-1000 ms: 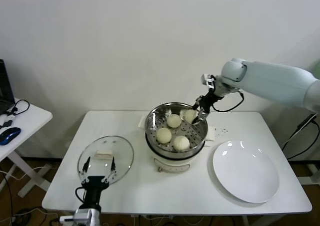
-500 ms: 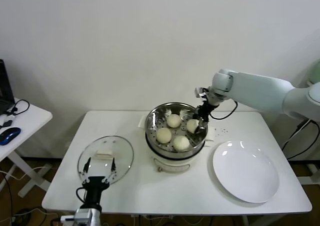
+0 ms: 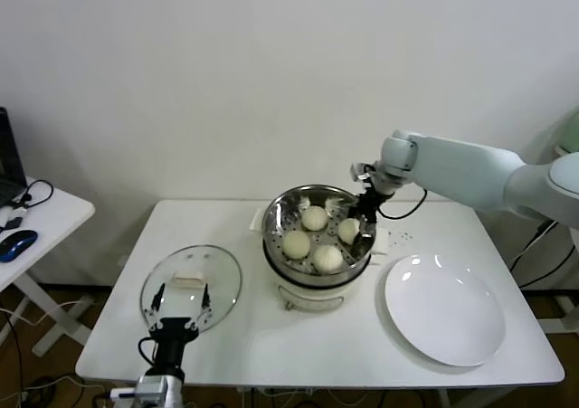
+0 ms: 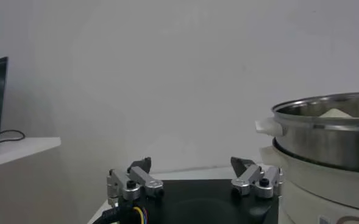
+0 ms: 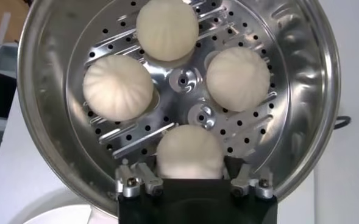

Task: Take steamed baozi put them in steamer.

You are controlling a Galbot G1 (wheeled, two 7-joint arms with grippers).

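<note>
over steamer (image 3: 318, 236), right gripper (image 3: 359, 216) spread, angled down

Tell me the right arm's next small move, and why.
Probably lift the right gripper straight up out of the steamer. Its jaws stand open around the fourth baozi, which rests on the perforated floor with the other three, so nothing seems left to place.

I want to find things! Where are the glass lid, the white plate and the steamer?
glass lid (image 3: 191, 279), head view, middle of the glass.
white plate (image 3: 444, 310), head view, bare centre.
steamer (image 3: 274, 245), head view, shiny outer wall.
</note>
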